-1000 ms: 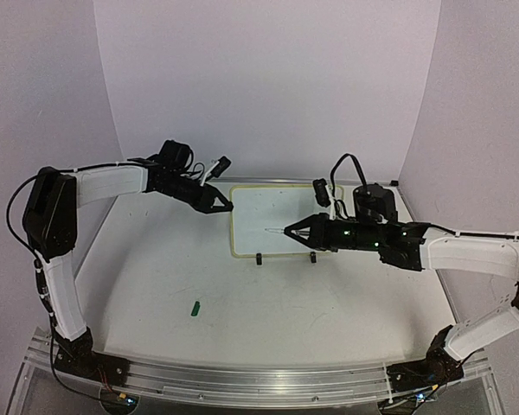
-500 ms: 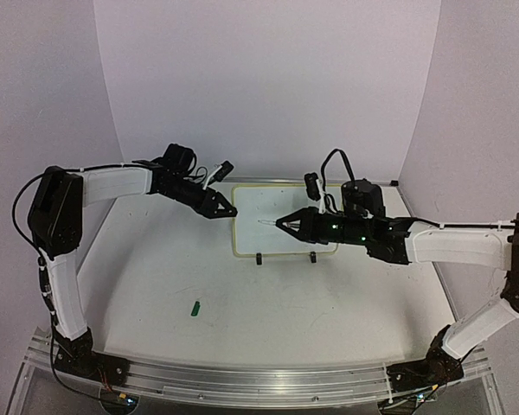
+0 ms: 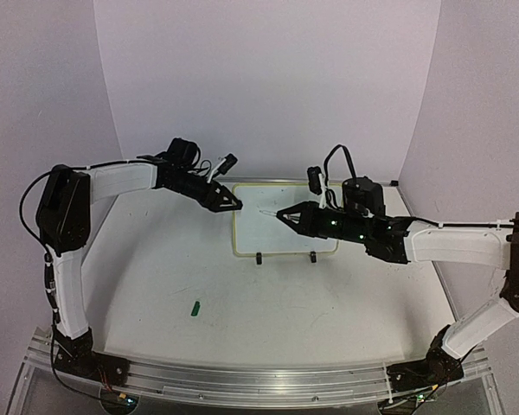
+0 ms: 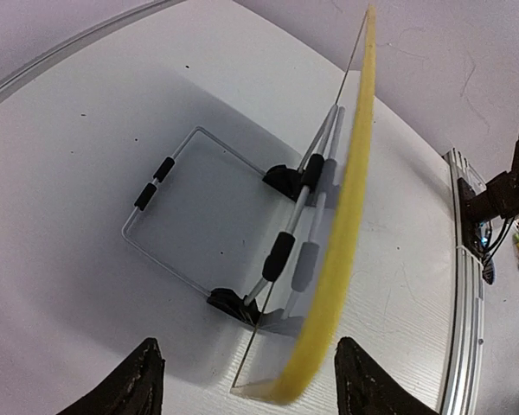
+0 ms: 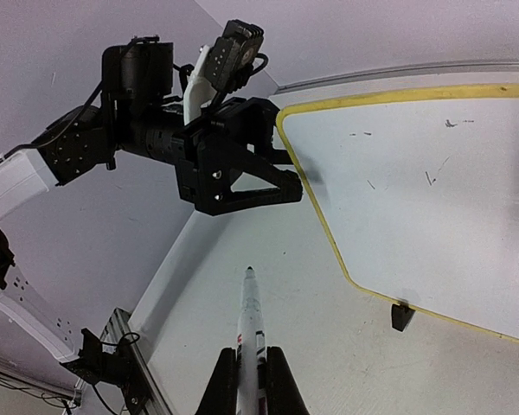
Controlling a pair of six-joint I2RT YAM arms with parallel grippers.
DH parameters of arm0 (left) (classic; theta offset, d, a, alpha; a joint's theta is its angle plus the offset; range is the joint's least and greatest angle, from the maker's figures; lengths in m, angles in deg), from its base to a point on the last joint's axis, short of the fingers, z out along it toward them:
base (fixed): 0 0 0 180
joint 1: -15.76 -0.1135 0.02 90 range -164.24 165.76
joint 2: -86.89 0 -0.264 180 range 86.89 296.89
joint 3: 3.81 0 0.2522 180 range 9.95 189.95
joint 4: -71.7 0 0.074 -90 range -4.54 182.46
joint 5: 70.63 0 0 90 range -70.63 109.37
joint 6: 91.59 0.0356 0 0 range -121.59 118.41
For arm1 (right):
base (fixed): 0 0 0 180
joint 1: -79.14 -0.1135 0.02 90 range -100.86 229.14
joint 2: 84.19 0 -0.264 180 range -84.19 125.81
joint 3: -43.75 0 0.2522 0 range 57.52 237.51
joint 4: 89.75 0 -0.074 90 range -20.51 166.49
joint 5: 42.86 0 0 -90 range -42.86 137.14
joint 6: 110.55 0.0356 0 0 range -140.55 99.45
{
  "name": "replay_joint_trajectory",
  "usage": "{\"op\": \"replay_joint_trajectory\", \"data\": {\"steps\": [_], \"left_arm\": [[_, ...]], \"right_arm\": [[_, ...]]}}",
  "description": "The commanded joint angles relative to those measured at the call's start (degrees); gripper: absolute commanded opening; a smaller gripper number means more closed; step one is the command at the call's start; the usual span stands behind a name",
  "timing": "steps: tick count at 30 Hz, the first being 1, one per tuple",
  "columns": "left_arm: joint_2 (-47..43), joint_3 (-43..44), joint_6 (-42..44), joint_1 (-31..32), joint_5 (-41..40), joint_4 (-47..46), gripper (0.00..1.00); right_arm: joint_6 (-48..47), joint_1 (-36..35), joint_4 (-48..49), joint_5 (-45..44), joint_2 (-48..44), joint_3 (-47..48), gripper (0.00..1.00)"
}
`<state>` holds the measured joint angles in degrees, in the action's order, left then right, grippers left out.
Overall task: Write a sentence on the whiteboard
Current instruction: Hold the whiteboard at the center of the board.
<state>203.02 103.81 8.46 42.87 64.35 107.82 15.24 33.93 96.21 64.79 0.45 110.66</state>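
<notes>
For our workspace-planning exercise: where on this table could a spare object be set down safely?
Free: the table in front of the whiteboard, right of the small green piece. Crowded: the board's left edge, where the left gripper straddles the rim and the right gripper holds the marker.

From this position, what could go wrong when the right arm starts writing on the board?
1. The left gripper stands open around the edge of the whiteboard, not clamping it; on its wire stand the board might slide or tip under writing pressure.
2. The marker in the right gripper points close to the left gripper; they might collide.
</notes>
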Motion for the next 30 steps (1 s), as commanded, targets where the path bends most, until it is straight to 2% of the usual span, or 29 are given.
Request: {"op": "replay_joint_trajectory", "data": {"steps": [1, 7, 12, 24, 30], "left_arm": [[2.99, 4.86, -0.11, -0.65, 4.88, -2.33, 0.6], [3.58, 4.3, -1.17, -0.68, 8.14, -3.65, 0.36], [2.12, 1.67, -0.55, -0.72, 9.18, -3.1, 0.23], [-3.01, -4.96, 1.54, -0.65, 8.84, -1.06, 0.01], [-5.8, -7.94, 1.29, -0.57, 9.52, -0.93, 0.0]], "right_arm": [[-0.76, -0.17, 2.32, 0.75, -1.72, 0.8, 0.0], [-0.91, -0.19, 2.3, 1.17, -2.64, 0.76, 0.0], [-0.73, -0.18, 2.31, 1.37, -2.74, 0.56, 0.0], [0.19, -0.2, 3.04, 2.48, -2.11, 0.29, 0.0], [0.5, -0.2, 3.38, 3.09, -2.2, -0.21, 0.0]]}}
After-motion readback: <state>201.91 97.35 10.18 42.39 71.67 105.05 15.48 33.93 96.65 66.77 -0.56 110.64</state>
